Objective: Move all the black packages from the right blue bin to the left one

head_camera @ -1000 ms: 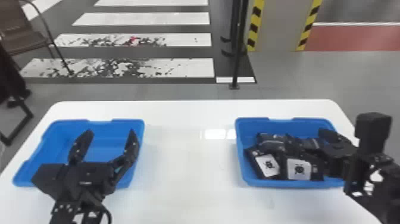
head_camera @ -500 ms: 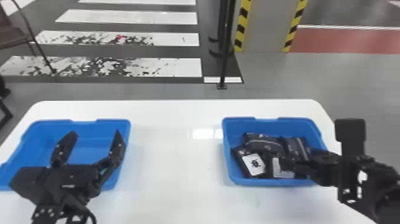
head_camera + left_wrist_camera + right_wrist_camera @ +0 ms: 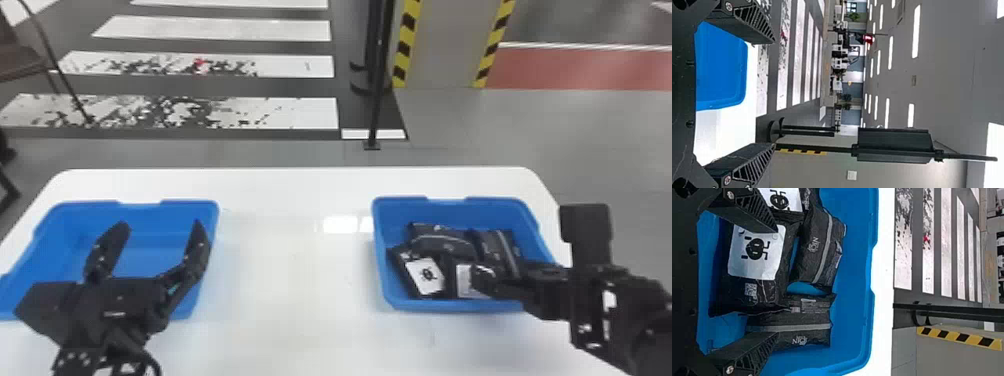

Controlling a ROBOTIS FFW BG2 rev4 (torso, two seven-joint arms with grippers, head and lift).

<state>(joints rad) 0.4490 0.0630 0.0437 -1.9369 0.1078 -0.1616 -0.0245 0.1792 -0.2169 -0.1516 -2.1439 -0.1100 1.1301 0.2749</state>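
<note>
My right gripper reaches in over the front right of the right blue bin, which holds several black packages. In the right wrist view my right gripper stands open above a black package with a white label, and another package with a grey stripe lies by its other finger. My left gripper is held open over the left blue bin, with nothing between its fingers; the left wrist view shows the left gripper with wide-parted fingers and the bin beyond.
Both bins stand on a white table, a stretch of tabletop between them. Beyond the table's far edge a black post rises from the floor, and a chair stands at the far left.
The head view has shifted, so the table and bins sit farther left. Relative to the right bin, my right gripper has shifted a little, coming down closer to the packages. My left gripper stays open over its bin.
</note>
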